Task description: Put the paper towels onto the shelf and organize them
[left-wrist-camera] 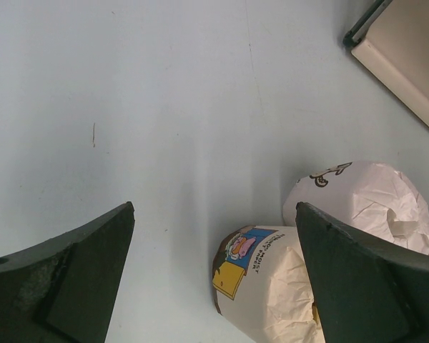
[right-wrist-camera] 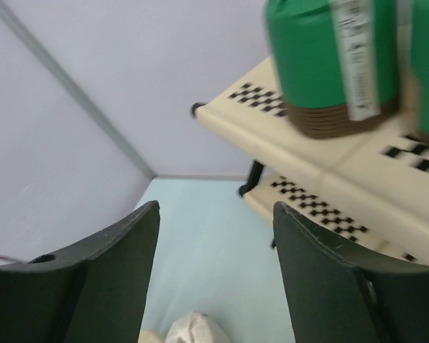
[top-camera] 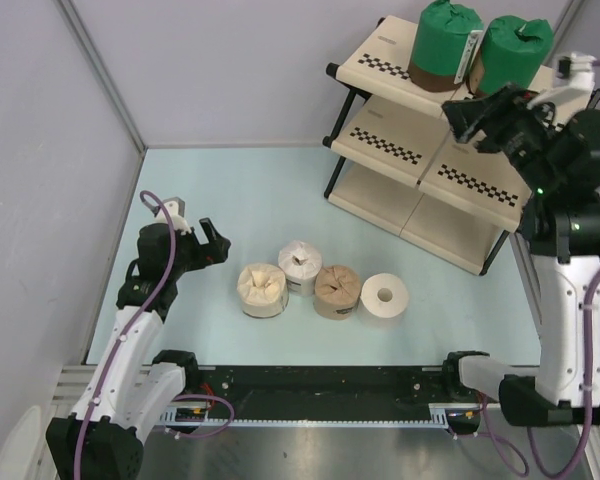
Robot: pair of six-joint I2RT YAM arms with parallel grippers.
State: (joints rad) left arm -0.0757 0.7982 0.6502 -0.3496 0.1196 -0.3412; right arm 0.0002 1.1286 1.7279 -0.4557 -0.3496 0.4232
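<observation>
Green rolls (top-camera: 445, 45) are on the shelf's (top-camera: 380, 50) top tier, four more on the table (top-camera: 230, 180) before it. My left gripper (left-wrist-camera: 214, 275) and right gripper (right-wrist-camera: 214, 275) are both spread and empty; reckon the right one closes next, up by the green rolls

Shelf (top-camera: 385, 55): three tiers of beige panels with black-and-white checkered strips on a black frame, standing at the table's far right.
Left green roll (top-camera: 448, 38): standing upright on the top tier, showing a brown base.
Right green roll (top-camera: 516, 52): standing just beside it on the same tier.
Cream roll (top-camera: 263, 290): sitting on the table, starting a row of four.
White-wrapped roll (top-camera: 300, 266): sitting next along, slightly farther back.
Tan roll (top-camera: 337, 291): sitting third, crumpled top facing up.
Bare white roll (top-camera: 384, 296): ending the row, centre hole facing up.
</observation>
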